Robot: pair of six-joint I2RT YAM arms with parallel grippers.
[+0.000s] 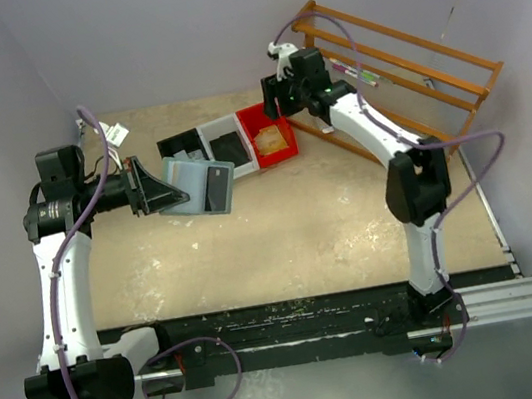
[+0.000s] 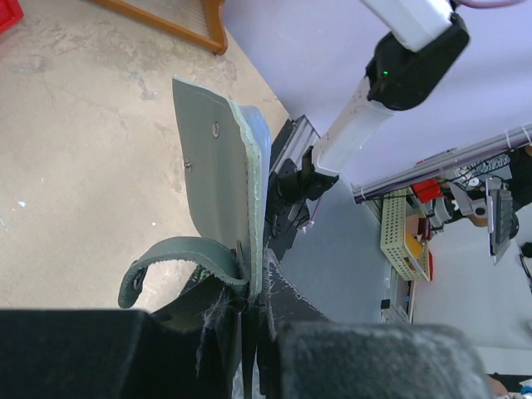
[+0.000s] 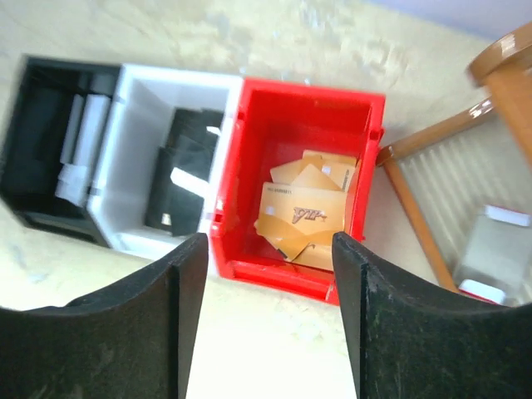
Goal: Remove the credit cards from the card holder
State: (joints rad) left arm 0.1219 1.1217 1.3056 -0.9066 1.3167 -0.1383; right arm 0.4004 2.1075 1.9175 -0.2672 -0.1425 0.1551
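Left end effector [image 1: 150, 190] is closed on the card holder [image 1: 199, 186] and holds it up from the counter [image 1: 302, 234], at the left centre of the top view. In the left wrist view the same end effector [image 2: 253, 320] pinches the lower edge of the card holder [image 2: 214, 179], which stands on its edge between the two black fingers [image 2: 116, 349]. The mint-green cover faces the left of the frame and has two small metal snaps on it. The tab [image 2: 166, 253] curls down and to the left in a loop. Behind the cover, a pale blue sheet shows at the top edge. In the top view the holder is open, with one pale half and one dark half. Whether a card is inside it I cannot tell.

Right end effector [image 1: 275, 97] hangs at the upper centre of the top view, over the red bin [image 1: 278, 160]. In the right wrist view this end effector [image 3: 268, 245] has its fingers [image 3: 141, 320] wide apart, and it grips nothing. Beyond the gap is the red bin [image 3: 249, 150], and in it lie several tan-orange cards [image 3: 303, 218], piled loosely and overlapping. To the left in the frame, touching it, is the white bin [image 3: 137, 108] with a dark flat thing inside. Next to that is the black bin [image 3: 33, 100] with a pale thing in it. A wooden rack [image 1: 406, 61] stands at the upper right of the top view, just beside the red bin.
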